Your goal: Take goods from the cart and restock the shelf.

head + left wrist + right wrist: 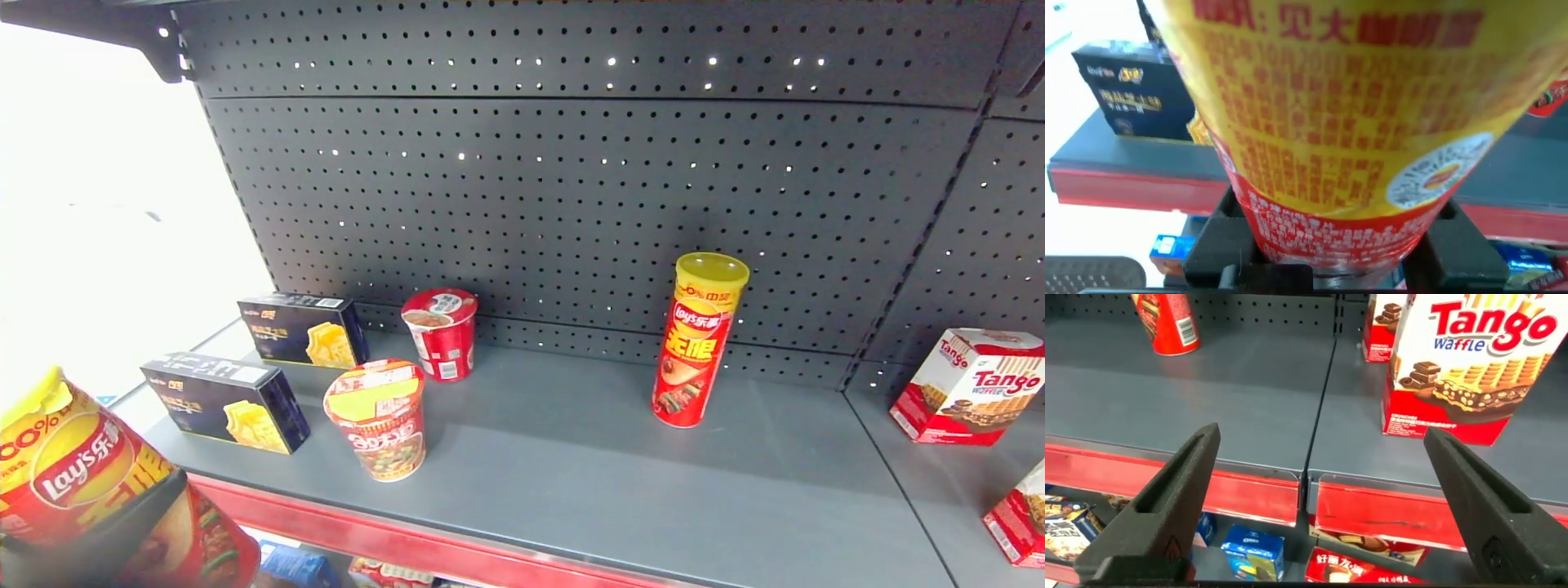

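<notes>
Currently, item: chips can (82, 482), clenched in left gripper (1339, 253) low before the shelf (571, 490); right gripper (1323, 433) splayed, empty; advise lifting clear of the red lip (367, 531), setting upright beside standing can (700, 343).

- The near chips can (82, 482) runs off the head view's lower-left corner.
- A red waffle box (1020, 523) is cropped at the right edge.
- Lower-shelf goods (302, 565) lie mostly hidden under the red lip (424, 543).
</notes>
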`<state>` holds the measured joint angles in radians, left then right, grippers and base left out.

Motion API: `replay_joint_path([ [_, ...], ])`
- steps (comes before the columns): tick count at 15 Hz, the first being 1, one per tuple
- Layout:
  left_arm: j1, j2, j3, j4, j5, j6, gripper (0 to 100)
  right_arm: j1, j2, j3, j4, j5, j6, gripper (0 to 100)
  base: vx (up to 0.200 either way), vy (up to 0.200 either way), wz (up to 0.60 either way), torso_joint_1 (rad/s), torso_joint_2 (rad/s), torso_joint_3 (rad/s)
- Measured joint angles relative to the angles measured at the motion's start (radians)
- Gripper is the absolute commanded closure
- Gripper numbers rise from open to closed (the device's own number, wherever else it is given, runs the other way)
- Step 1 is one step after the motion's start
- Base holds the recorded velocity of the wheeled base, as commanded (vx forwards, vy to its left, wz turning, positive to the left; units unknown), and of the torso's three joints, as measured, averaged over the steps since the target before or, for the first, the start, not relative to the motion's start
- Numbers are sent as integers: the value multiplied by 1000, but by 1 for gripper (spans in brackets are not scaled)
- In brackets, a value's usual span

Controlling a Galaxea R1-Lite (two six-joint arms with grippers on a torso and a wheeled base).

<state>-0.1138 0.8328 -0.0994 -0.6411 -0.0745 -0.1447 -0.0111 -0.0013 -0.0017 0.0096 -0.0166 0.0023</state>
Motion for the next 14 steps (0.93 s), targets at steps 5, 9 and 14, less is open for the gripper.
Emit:
replay_joint_path([
  [5,0,-70,-19,206,16,-2,100,1,0,-1,2,15,-9,0,0,0,0,0,0,0],
  [9,1,-170,-44,341,39,-1,100,0,0,-3,1,27,-53,0,0,0,0,0,0,0],
  [14,1,-266,-107,515,41,0,100,3,0,-5,2,73,-54,0,0,0,0,0,0,0],
])
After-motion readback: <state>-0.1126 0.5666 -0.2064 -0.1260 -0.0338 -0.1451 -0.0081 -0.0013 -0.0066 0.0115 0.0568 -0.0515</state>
